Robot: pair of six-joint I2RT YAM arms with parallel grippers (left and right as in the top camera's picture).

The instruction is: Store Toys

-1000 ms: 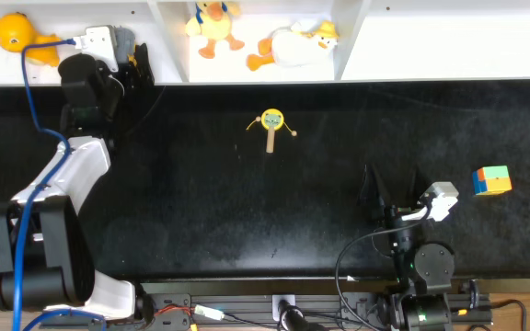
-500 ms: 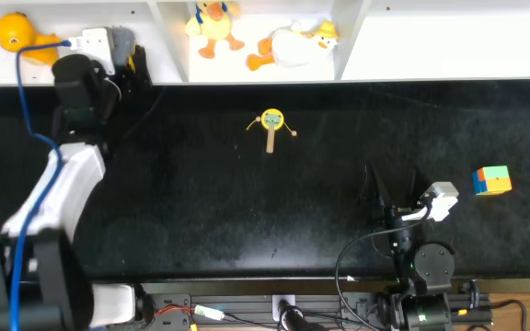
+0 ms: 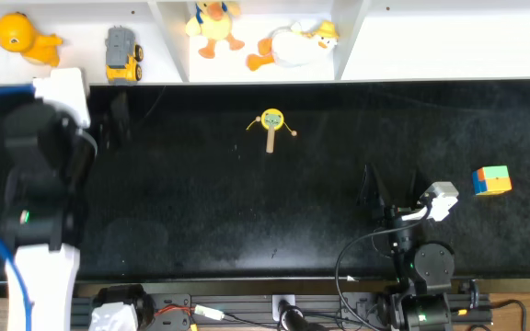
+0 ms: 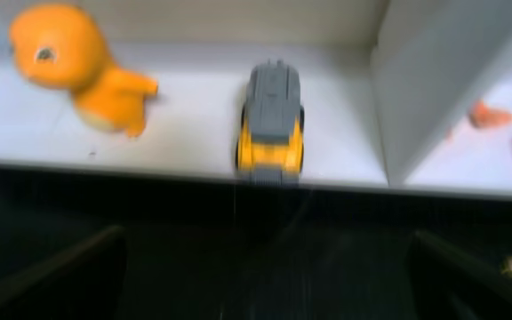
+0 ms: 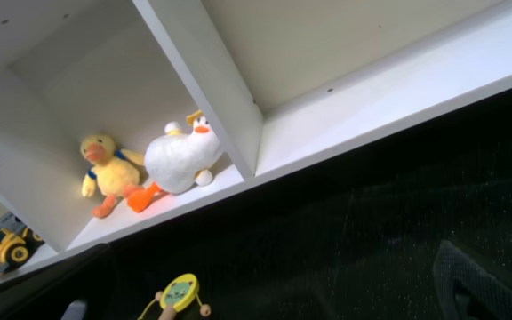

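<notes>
Truck (image 3: pixel 122 53) sits shelved, 11 o'clock; you have rattle (image 3: pixel 271 124), cube (image 3: pixel 491 180) left on bench (image 3: pixel 201 202); left end effector (image 4: pixel 269 262), right end effector (image 3: pixel 392 188) wide, empty.

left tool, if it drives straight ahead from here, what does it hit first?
Probably the grey-and-yellow toy truck at the front edge of the shelf, centred ahead of the open left tool. The orange toy sits off to one side. Depth unclear.
</notes>
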